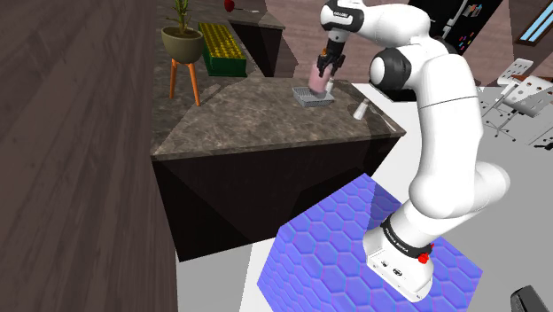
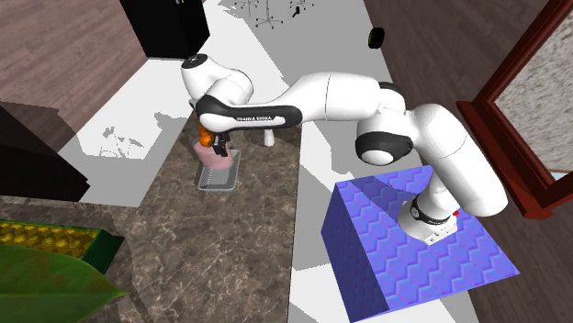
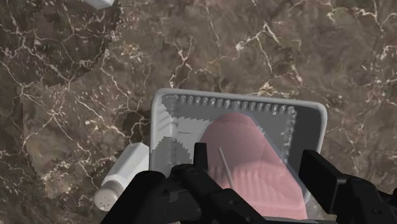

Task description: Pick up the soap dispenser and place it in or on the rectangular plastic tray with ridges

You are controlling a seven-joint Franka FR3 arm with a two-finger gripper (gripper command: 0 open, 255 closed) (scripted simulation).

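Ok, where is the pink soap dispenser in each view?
Shoulder view: the pink soap dispenser is upper middle, in the black gripper, over the grey ridged rectangular tray.
Second exterior view: left of centre, over that tray.
Wrist view: between the gripper's fingers, tray behind it.
Shared landmark: the tray.

Desk [image 1: 266,124]: dark brown marble, white veins, black sides.
Floor [image 1: 71,177]: dark wood planks; a white stretch beside the desk.
Furniture: potted plant [image 1: 182,40] on orange legs; white chairs [image 1: 523,89].
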